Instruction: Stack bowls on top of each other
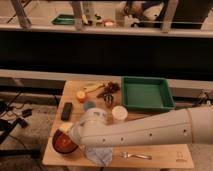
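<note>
A light wooden table (150, 152) carries everything. A white perforated arm (150, 132) reaches in from the right across the table's near half. A green rectangular plastic tray (147, 93) sits at the far right corner.

At the near left corner stands the widest dish, a dark red-brown round bowl (65, 144) with a glossy orange-red inside, upright. Just beyond its far rim shows a sliver of a pale yellow bowl (63, 127), mostly hidden by the arm's end. The gripper (71, 134) is there, low over the red-brown bowl's right side; I cannot tell whether it is apart, together or clamped on anything.

A crumpled pale cloth (98, 155) lies beside that bowl, under the arm. Behind the arm are a white round cup (119, 113) and a black rectangular block (66, 111). A metal fork (134, 156) lies near the front edge.
</note>
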